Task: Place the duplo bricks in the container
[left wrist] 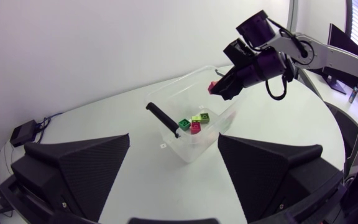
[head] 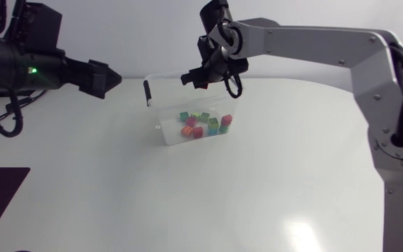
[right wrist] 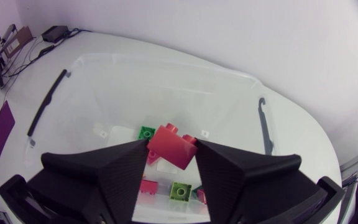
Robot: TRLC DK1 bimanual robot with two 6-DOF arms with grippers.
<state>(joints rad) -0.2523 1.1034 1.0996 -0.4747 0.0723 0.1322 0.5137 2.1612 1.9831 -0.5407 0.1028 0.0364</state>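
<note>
A red brick (right wrist: 173, 144) is grasped by the right gripper (right wrist: 171, 152) above the container (head: 158, 115) of bricks (head: 205, 124); the left gripper (left wrist: 173, 138) is found released to its left.

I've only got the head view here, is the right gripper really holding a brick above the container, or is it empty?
Observer: It is holding one. The right wrist view shows the right gripper shut on a red duplo brick, one finger on each side.
Operator: Is it lined up over the opening?
Observer: Yes, under the brick you look straight into the container, with a lime-green brick on its floor.
Operator: And the left gripper?
Observer: The left wrist view shows the left gripper open with nothing held, and the container lying ahead of it.
</note>
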